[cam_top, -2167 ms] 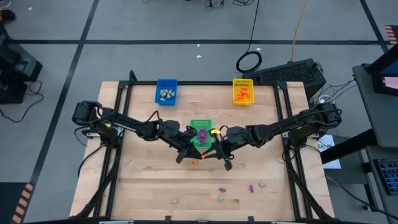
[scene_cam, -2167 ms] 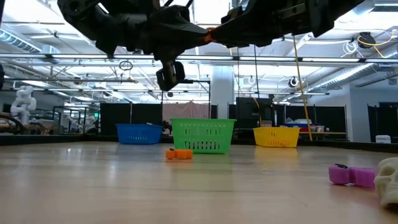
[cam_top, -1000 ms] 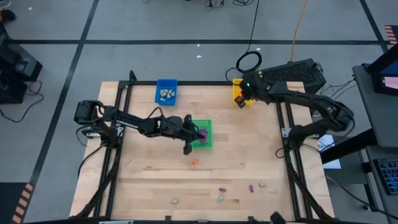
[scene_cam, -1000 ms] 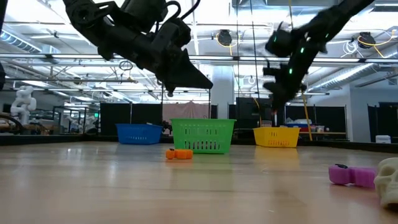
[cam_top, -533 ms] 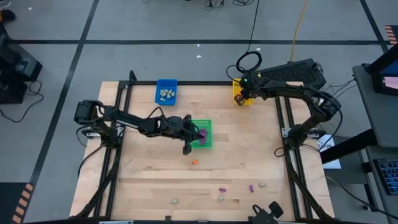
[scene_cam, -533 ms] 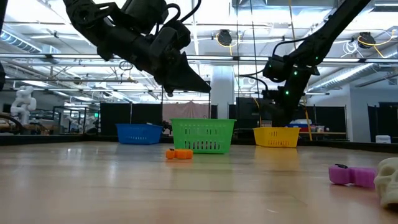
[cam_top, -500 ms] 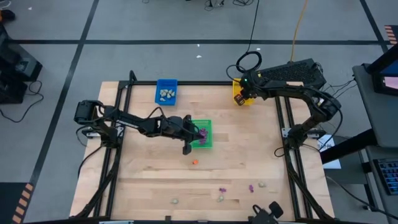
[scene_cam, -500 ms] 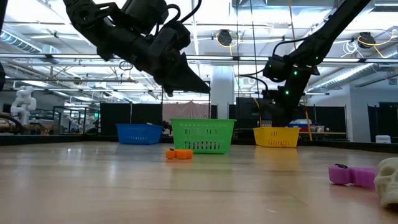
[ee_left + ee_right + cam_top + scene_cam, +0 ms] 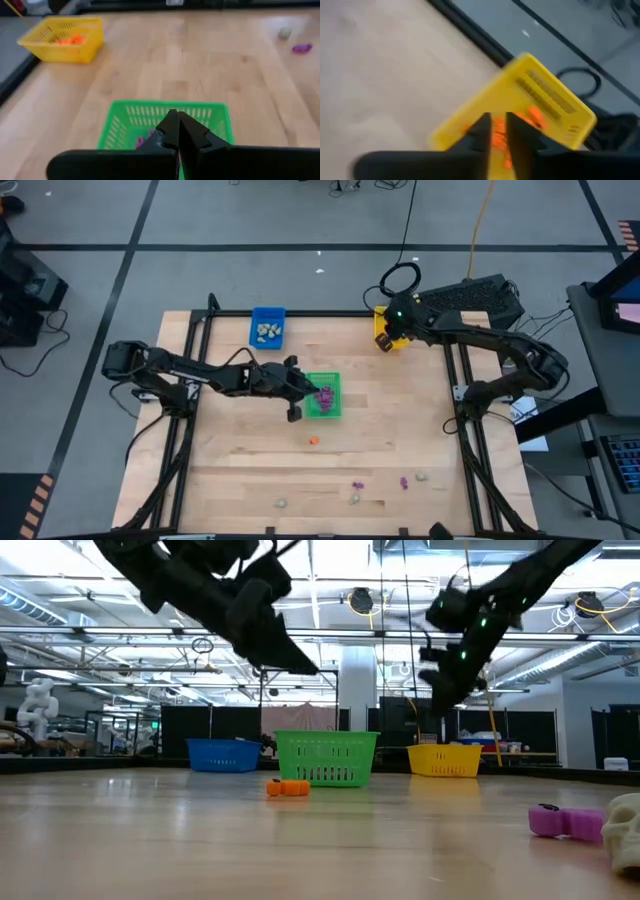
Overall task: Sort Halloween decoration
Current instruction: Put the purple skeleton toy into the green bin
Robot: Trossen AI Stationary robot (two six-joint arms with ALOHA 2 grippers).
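1. Three trays stood on the wooden table (image 9: 240, 480): a blue tray (image 9: 267, 327) at the upper middle of the high view, a yellow tray (image 9: 398, 332) to its right, and a green tray (image 9: 326, 408) near the centre.
2. Six loose trinkets lay on the bare wood in the high view: one orange trinket (image 9: 313, 440) just below the green tray, two purple ones (image 9: 357, 484) and three pale ones (image 9: 421, 477) along the lower part of the frame.
3. Pale pieces (image 9: 266, 331) filled the blue tray, orange pieces (image 9: 69, 39) the yellow tray, and purple pieces (image 9: 326, 394) the green one; I could not count them.
4. The left gripper (image 9: 178, 131) hung over the left edge of the green tray, its fingers pressed together and holding nothing, with the purple pieces just under the tips.
5. The left arm (image 9: 200, 374) reached in from the left of the frame, stretched low and nearly level toward the centre.
6. The right gripper (image 9: 498, 129) hung over the yellow tray, a narrow gap between its fingers and nothing between them; the orange pieces lay directly below.
7. The right arm (image 9: 490, 345) came from the right edge, bent back toward the upper middle.
8. The loose orange trinket lay well apart from both grippers.
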